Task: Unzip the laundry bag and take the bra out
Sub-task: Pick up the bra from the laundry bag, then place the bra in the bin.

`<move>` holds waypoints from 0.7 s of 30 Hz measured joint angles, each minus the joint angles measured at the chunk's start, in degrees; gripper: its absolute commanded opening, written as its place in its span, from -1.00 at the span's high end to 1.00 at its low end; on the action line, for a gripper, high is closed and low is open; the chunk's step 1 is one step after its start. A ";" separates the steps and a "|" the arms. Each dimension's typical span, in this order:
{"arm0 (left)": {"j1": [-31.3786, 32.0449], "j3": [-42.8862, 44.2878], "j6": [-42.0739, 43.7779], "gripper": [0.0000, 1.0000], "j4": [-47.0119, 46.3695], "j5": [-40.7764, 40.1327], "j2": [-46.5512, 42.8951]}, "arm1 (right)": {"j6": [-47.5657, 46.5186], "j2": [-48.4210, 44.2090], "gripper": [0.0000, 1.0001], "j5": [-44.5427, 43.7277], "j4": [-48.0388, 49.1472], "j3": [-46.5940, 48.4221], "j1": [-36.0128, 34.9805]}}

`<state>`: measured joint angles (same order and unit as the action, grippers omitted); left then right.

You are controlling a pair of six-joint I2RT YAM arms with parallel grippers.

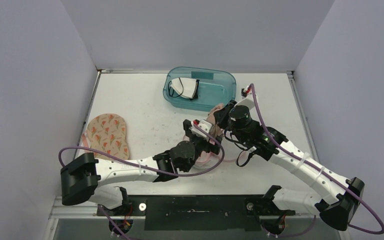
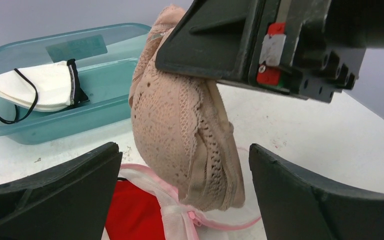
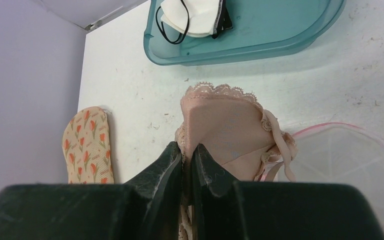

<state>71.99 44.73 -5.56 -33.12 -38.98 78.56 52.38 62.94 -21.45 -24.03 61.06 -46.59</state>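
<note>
A beige lace bra [image 2: 185, 135] hangs in the air, pinched at its edge by my right gripper [image 3: 186, 150], which is shut on it. The bra [image 3: 225, 130] dangles over the white mesh laundry bag [image 2: 180, 215] with its pink zipper trim, lying open on the table; a red garment [image 2: 135, 212] shows inside. My left gripper [image 2: 185, 180] stands open, its fingers [image 2: 75, 185] wide on either side of the hanging bra without touching it. From above, both grippers meet at the bra [image 1: 216, 114] near the table's middle, over the bag [image 1: 207, 157].
A teal plastic tub [image 1: 200, 89] at the back holds a white garment with black straps [image 1: 185, 88]. A beige floral-print pad [image 1: 107, 135] lies at the left of the table. Grey walls close in on both sides.
</note>
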 measured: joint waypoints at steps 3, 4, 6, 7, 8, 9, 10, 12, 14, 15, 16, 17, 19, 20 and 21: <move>0.09 2.01 0.39 -0.71 0.07 -1.16 1.99 | 0.39 0.00 0.90 0.68 0.11 -0.02 0.00; 0.09 2.67 0.39 -0.66 0.15 -1.49 2.62 | 0.46 0.00 0.90 0.92 0.24 -0.02 0.00; 0.09 4.20 0.31 -0.55 0.59 -2.47 3.91 | 0.66 0.00 0.90 1.27 0.52 -0.02 0.00; 0.09 4.87 0.31 -0.49 0.90 -2.91 4.50 | 0.70 0.00 0.89 1.38 0.61 -0.02 0.00; 0.09 5.42 0.31 -0.39 1.18 -3.28 5.03 | 0.79 0.00 0.89 1.40 0.76 -0.02 0.00; 0.09 5.84 0.26 -0.27 1.51 -3.63 5.51 | 0.81 0.00 0.89 1.42 0.83 -0.02 0.00; 0.11 6.08 0.26 -0.12 1.70 -3.96 5.88 | 0.81 0.00 0.89 1.42 0.83 -0.02 0.00; 0.11 6.12 0.20 0.13 1.90 -4.39 6.23 | 0.81 0.00 0.88 1.46 0.83 -0.02 0.00; 0.11 6.12 0.46 0.30 2.10 -4.66 6.47 | 0.81 0.00 0.85 1.55 0.83 -0.02 0.00; 0.13 6.12 0.48 0.37 2.10 -4.76 6.47 | 0.81 0.00 0.81 1.57 0.83 -0.02 0.00; 0.15 6.12 0.39 0.44 2.05 -4.81 6.47 | 0.81 0.00 0.78 1.60 0.83 -0.02 0.00; 0.17 6.12 0.44 0.52 2.03 -4.85 6.47 | 0.81 0.00 0.75 1.60 0.83 -0.02 0.00; 0.24 6.12 0.57 0.72 2.05 -4.94 6.47 | 0.79 0.00 0.66 1.84 0.83 -0.02 0.00; 0.26 6.12 0.61 0.81 2.05 -4.96 6.47 | 0.79 0.00 0.59 1.97 0.85 -0.02 0.00; 0.26 6.12 0.68 0.88 2.08 -5.01 6.47 | 0.72 0.00 0.44 2.08 0.85 -0.02 0.00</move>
<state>72.25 50.85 -4.89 -31.05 -43.99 85.03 53.10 62.94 -19.38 -23.18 61.04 -46.59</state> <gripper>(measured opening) 0.171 0.158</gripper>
